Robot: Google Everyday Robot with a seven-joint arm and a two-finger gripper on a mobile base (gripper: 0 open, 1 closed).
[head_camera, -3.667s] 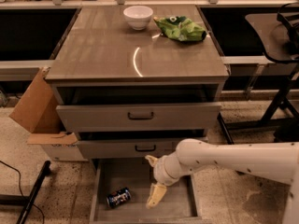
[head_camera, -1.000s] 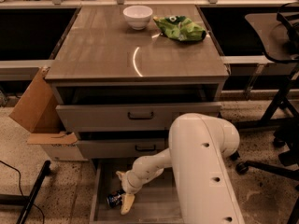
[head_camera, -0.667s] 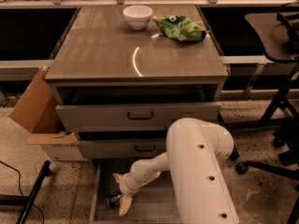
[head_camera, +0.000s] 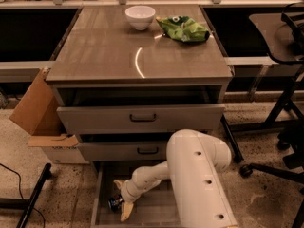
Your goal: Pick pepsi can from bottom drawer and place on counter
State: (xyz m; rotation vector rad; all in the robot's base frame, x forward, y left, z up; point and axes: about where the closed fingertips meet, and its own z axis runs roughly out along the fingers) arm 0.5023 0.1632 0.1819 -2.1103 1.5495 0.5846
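Observation:
The pepsi can (head_camera: 113, 204) lies on its side at the left of the open bottom drawer (head_camera: 96, 198), dark blue with a silver end. My gripper (head_camera: 119, 201) is reached down into the drawer on the white arm (head_camera: 199, 179). Its tan fingers (head_camera: 126, 213) are spread, one on each side of the can, close against it. The counter (head_camera: 137, 51) is the glossy wood-grain cabinet top above.
A white bowl (head_camera: 140, 17) and a green chip bag (head_camera: 183, 28) sit at the back of the counter. Two upper drawers (head_camera: 142, 118) stand slightly open above the gripper. A cardboard box (head_camera: 35, 110) stands at the left and a chair base (head_camera: 280, 127) at the right.
The arm swung from the drawer's right side to its left. The gripper came down around the can and edged slightly further left and lower.

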